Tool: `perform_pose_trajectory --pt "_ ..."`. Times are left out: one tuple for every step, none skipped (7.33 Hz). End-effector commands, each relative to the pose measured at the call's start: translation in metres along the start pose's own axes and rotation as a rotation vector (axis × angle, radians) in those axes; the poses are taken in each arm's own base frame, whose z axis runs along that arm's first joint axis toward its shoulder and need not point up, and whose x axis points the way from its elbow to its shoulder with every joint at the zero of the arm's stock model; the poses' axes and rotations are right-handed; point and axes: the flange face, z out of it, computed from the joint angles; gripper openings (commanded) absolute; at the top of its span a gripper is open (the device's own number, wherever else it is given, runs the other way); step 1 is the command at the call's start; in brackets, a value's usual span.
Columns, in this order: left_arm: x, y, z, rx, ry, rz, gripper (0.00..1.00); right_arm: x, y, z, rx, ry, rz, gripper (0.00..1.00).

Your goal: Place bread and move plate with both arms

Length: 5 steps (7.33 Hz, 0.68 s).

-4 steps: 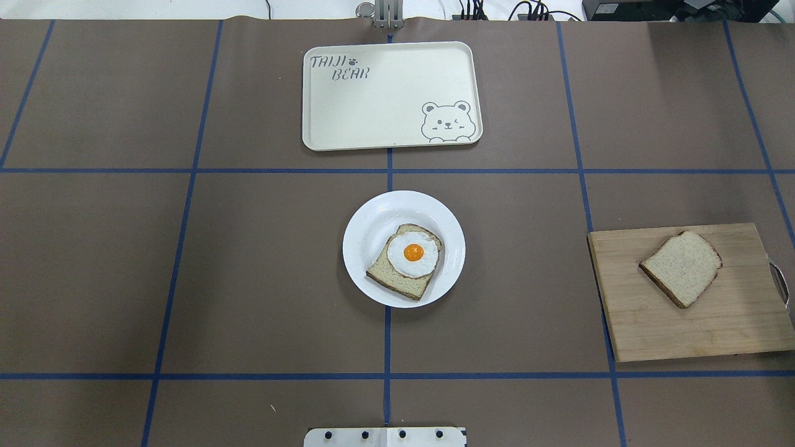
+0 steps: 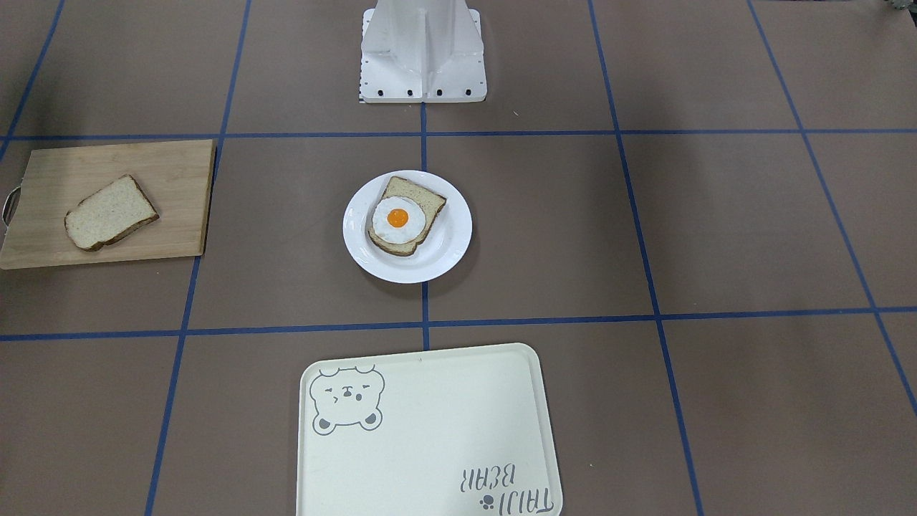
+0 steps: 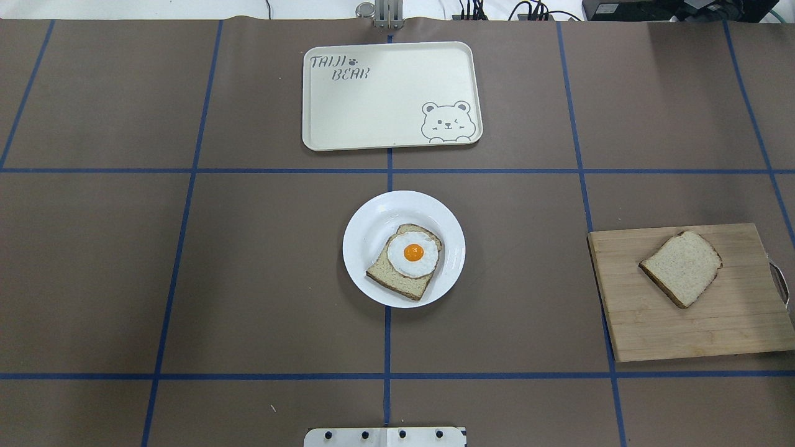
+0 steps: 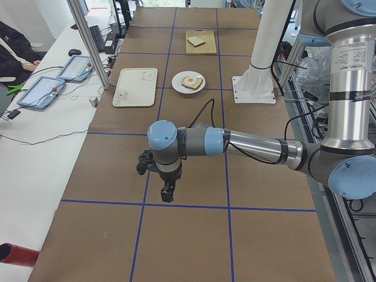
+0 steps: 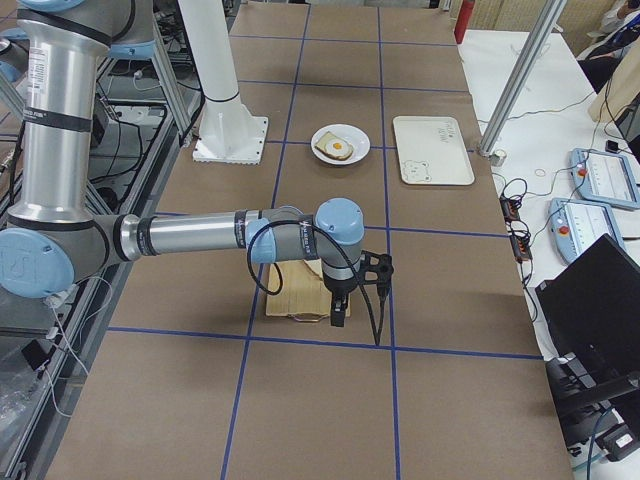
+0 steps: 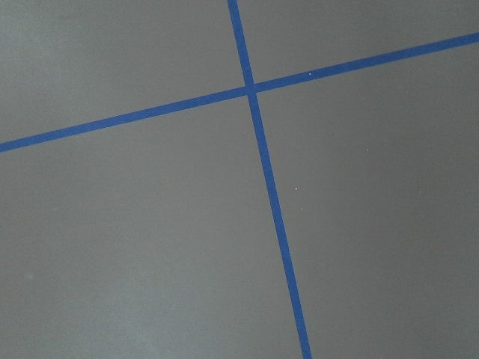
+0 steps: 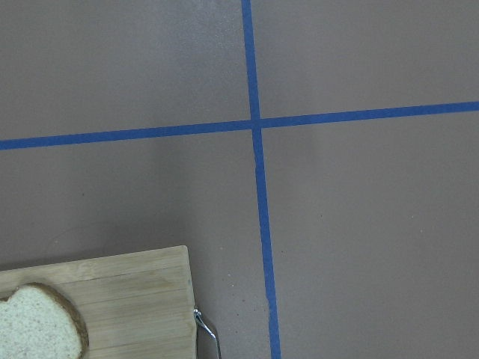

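Bread [image 3: 681,269]: one plain slice, flat on a wooden board [image 3: 689,332] at the right side of the counter [image 3: 248,279], turned diagonal to the board's edges.
Plate [image 3: 366,214]: counter centre, well apart from the board, bearing an egg-topped slice [image 3: 397,279].
Tray [image 3: 385,93]: beyond the plate, on the far side.
Right tool [image 5: 340,318]: hangs over the board's outer end, with the bread inward of it; opening cannot be told.
Left tool [image 4: 167,192]: over bare counter on the opposite side, well apart; opening likewise cannot be told.
Right arm judged nearer for the pick.
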Motion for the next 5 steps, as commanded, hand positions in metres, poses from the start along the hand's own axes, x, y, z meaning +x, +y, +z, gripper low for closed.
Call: perform_pose_trajectory --pt "0.013 -0.015 -0.018 0.040 -0.001 0.033 0.98 -0.015 -0.006 -0.013 0.098 -0.030 -0.090 1.00" --pt "0.033 -0.032 -0.044 0.108 -0.024 0.096 0.98 -0.018 -0.006 -0.014 0.122 -0.057 -0.096 1.00" --pt "0.042 -0.046 -0.057 0.187 -0.041 0.173 0.98 -0.027 -0.003 -0.013 0.094 -0.144 -0.099 1.00" --pt "0.047 -0.076 -0.071 0.296 -0.071 0.270 0.98 -0.032 0.000 -0.014 0.077 -0.195 -0.067 1.00" --pt "0.044 -0.078 -0.068 0.331 -0.077 0.309 0.98 -0.045 -0.001 -0.011 0.079 -0.208 -0.001 1.00"
